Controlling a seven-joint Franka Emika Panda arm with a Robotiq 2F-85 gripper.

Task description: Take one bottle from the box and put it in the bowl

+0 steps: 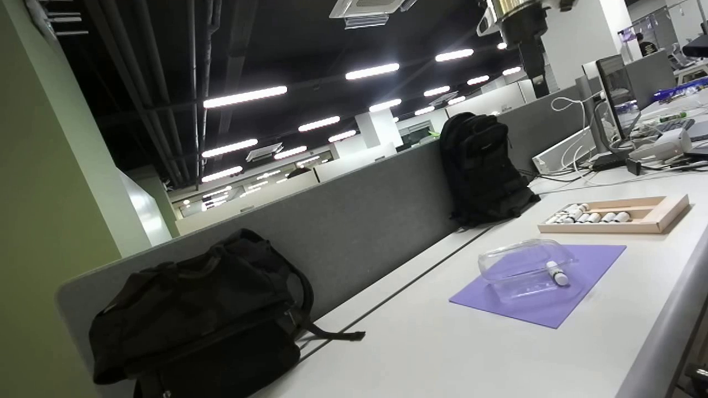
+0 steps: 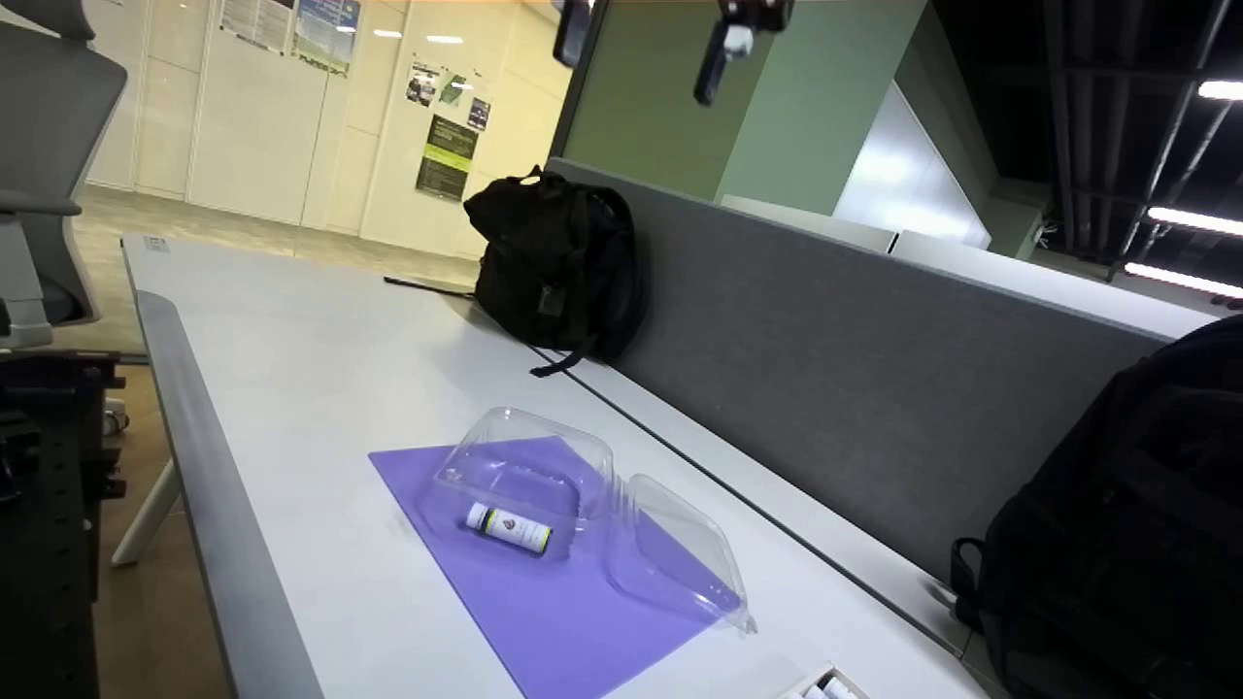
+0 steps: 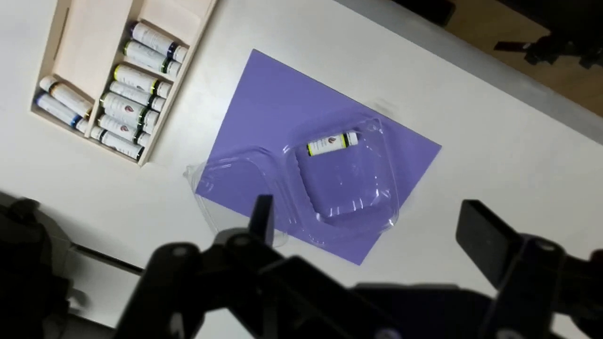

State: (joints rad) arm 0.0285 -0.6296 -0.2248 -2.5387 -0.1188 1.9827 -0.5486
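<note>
One white-labelled bottle [image 3: 332, 143] is seen lying on its side inside the clear bowl [image 3: 348, 183], near one of its walls. The bowl is placed on a purple mat [image 3: 264, 103] on the table [image 3: 424, 94], and its lid [image 3: 235, 181] is opened to the side. In the wooden box [image 3: 92, 42], which is set apart from the mat, several other bottles [image 3: 125, 109] are laid. The hand [image 3: 365, 202] is held high above the table; its fingers [image 3: 487, 242] are widely separated, and nothing is gripped between them.
</note>
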